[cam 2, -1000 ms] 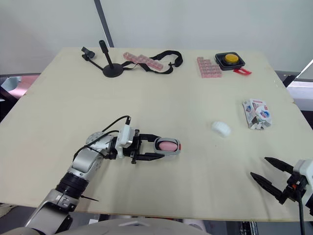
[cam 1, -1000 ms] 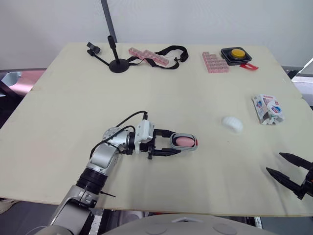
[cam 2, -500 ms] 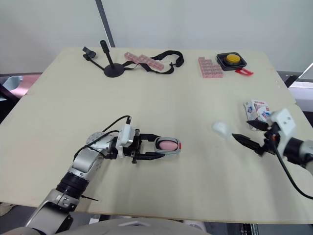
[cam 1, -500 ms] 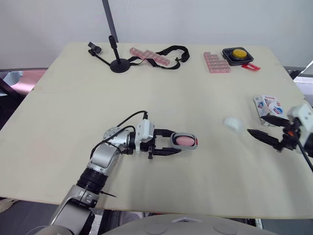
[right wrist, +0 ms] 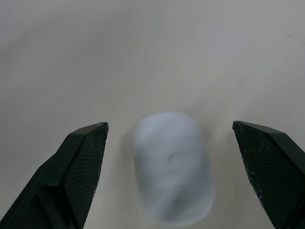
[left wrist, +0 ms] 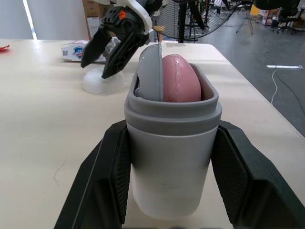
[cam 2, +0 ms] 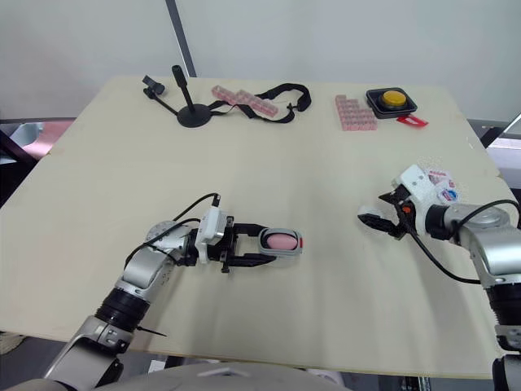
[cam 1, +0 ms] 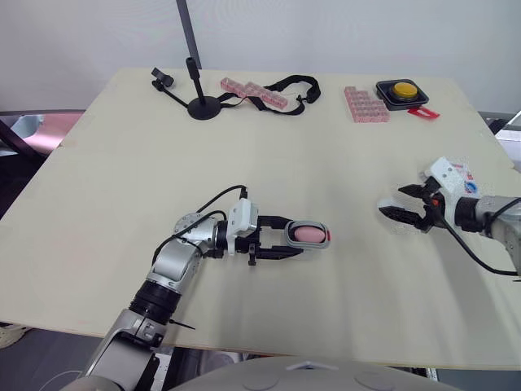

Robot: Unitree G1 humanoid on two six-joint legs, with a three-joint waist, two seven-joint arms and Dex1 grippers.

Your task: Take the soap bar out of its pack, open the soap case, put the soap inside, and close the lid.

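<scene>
The grey soap case (cam 1: 308,235) is held above the table near the front centre, open, with the pink soap bar (left wrist: 178,78) inside it. My left gripper (cam 1: 286,236) is shut on the case, one finger (left wrist: 107,181) on each side. The white lid (right wrist: 172,167) rests on the table to the right. My right gripper (cam 1: 393,204) is open, its fingertips straddling the lid from the right; I cannot tell whether they touch it. The opened soap pack (cam 2: 440,181) lies just behind that gripper's wrist.
At the back of the table stand a black tripod stand (cam 1: 199,102), a pink strip box (cam 1: 252,91) with a black strap (cam 1: 293,85), a pink block (cam 1: 365,104) and a yellow button box (cam 1: 404,90). The table's right edge is close to my right arm.
My right gripper has travelled from the front right edge in to the white lid and now stands open around it. My left gripper and the case have stayed put.
</scene>
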